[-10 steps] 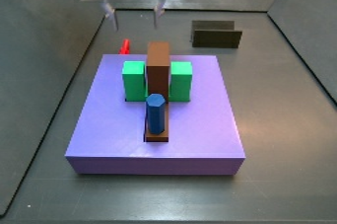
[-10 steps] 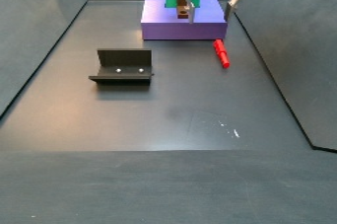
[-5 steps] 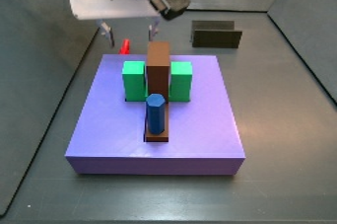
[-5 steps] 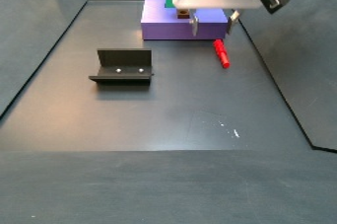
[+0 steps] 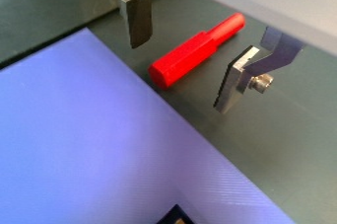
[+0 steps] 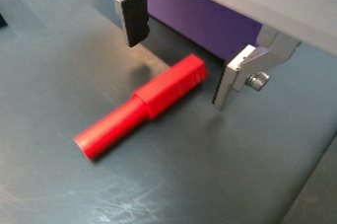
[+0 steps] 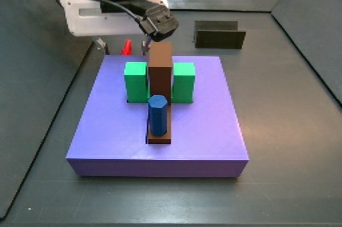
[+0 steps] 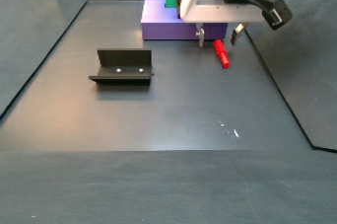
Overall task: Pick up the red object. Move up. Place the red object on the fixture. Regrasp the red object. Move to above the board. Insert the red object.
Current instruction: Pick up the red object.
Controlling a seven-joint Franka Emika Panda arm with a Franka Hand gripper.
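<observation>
One red peg, about to be picked up beside the board.

Spread wide, the gripper (image 6: 178,60) hangs low over the red peg (image 6: 142,106), which lies flat on the floor just beside the purple board (image 8: 166,26). Its fingers (image 5: 136,18) stand either side of the peg's end nearest the board, gripping nothing, apparently lined up to close across it. Well away from the board sits the fixture (image 8: 121,67), waiting.

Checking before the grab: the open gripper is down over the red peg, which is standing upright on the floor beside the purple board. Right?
Not quite. The red peg lies flat on the floor, as a wrist view shows. The rest holds: the gripper is open, low over it, beside the purple board.
</observation>
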